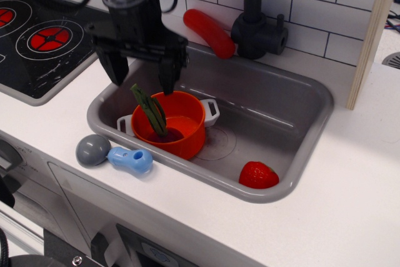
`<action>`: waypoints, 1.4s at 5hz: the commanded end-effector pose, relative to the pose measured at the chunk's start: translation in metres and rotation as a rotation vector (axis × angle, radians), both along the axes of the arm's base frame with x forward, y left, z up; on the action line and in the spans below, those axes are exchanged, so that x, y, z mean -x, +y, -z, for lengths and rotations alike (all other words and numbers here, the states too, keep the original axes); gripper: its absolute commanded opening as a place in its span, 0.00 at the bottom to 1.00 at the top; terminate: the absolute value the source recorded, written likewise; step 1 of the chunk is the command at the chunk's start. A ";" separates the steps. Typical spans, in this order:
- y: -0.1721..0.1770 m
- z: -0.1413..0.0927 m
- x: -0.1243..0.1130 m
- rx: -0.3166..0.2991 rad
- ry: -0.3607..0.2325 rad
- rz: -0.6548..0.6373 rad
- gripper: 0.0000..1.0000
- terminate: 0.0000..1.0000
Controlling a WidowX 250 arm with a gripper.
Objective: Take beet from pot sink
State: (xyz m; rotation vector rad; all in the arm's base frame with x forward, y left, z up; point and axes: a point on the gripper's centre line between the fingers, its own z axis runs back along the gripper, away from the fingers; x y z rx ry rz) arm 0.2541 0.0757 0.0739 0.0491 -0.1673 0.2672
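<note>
The beet [154,120] stands in the orange pot [181,130], its dark purple bulb low inside and its olive-green stalks leaning up to the left. The pot, with two pale loop handles, sits at the left end of the grey sink [300,101]. My gripper [142,76] is open, its two black fingers pointing down on either side of the stalk tips, just above the pot's far left rim. It holds nothing.
A red strawberry [257,175] lies in the sink's near right corner. A red sausage-shaped toy [208,32] lies behind the sink beside the black faucet [255,26]. A grey and blue utensil [114,155] lies on the counter in front. The stove [44,39] is at left.
</note>
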 end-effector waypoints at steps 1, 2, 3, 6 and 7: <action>-0.004 0.018 0.001 0.043 -0.026 -0.002 1.00 0.00; -0.009 0.028 0.001 0.000 -0.003 0.009 1.00 0.00; -0.012 0.032 0.000 -0.047 -0.014 0.004 0.00 0.00; -0.009 0.018 -0.009 -0.039 -0.037 -0.048 0.00 0.00; -0.006 0.010 -0.015 -0.032 -0.136 -0.125 0.00 0.00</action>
